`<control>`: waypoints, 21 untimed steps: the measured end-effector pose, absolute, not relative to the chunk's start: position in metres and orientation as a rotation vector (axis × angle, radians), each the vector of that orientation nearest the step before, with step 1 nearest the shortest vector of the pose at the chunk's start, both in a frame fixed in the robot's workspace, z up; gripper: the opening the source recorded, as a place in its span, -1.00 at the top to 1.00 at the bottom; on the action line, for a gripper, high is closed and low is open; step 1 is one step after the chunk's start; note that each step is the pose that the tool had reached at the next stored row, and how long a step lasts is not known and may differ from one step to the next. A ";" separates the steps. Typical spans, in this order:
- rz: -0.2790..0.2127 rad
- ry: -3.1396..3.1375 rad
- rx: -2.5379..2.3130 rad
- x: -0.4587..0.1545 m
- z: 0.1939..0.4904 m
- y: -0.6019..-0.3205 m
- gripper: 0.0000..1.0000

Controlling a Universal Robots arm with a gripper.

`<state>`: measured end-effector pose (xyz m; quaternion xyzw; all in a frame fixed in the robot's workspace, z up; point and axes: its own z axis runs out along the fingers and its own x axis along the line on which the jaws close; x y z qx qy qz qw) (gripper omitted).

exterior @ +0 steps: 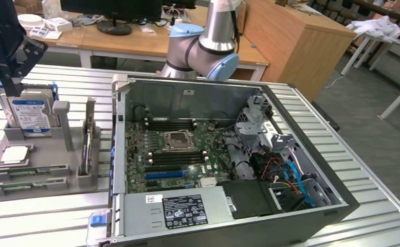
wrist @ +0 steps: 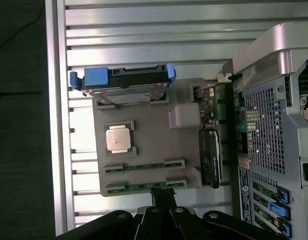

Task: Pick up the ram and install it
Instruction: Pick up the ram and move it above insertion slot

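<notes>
Green ram [wrist: 144, 166], 1 of 2 parallel, long axis along tray [wrist: 154, 137] edge

end effector [exterior: 8, 82]: cut by frame edge | ram [wrist: 136, 186]: partly hidden behind end effector

Thin green ram [exterior: 32, 171], slotted in grey holder [exterior: 48, 154], twin stick [exterior: 21, 186] beside

A ribbed aluminium table [exterior: 371, 180] is filling the foreground, catching soft, even indoor light. Behind it, a light wooden desk [exterior: 117, 43] is carrying a black monitor stand [exterior: 114, 25] and small white boxes [exterior: 52, 23]. A tall wooden cabinet [exterior: 289, 41] is standing toward the exterior view's right. Grey floor [exterior: 371, 123] is stretching beyond it, and a crumpled white cloth [exterior: 378, 25] is lying heaped in the far corner.
</notes>
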<state>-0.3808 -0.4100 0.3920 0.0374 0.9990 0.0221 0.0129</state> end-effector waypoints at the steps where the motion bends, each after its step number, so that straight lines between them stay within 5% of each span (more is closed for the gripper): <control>1: 0.069 3.113 0.117 -0.381 0.392 -0.410 0.79; 21: 0.072 3.108 -0.303 -0.381 0.391 -0.410 0.79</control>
